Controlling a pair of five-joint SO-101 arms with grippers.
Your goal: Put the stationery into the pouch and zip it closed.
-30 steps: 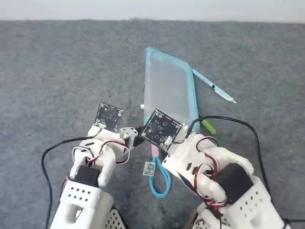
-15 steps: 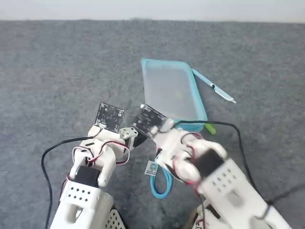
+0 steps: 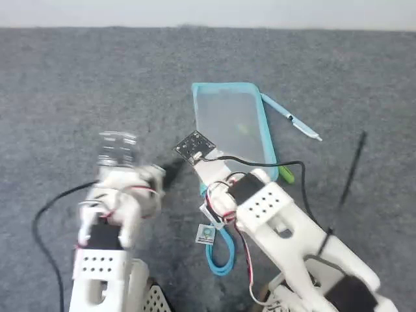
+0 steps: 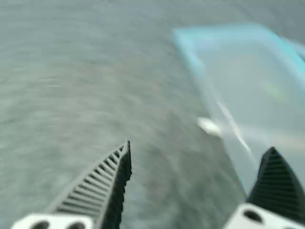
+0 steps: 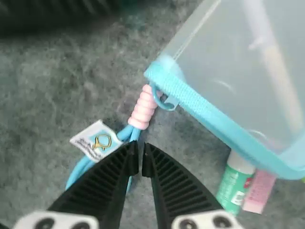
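pouch [image 3: 231, 120]: lies flatter and squarer than a second ago, with its corner toward the arms; whether the zip is open is hard to make out.
left gripper [image 4: 199, 149]: has drawn back from the pouch's side, jaws spread wide, empty, blurred.
right gripper [image 5: 139, 150]: has swung in over the strap [image 5: 125, 133], jaws pressed together; i cannot tell if the cord is nipped.
pen [image 3: 290, 117]: just beside the pouch, outside it, so packing looks unfinished.
green stick [image 5: 232, 183]: at the pouch's edge; inside or out is unclear.
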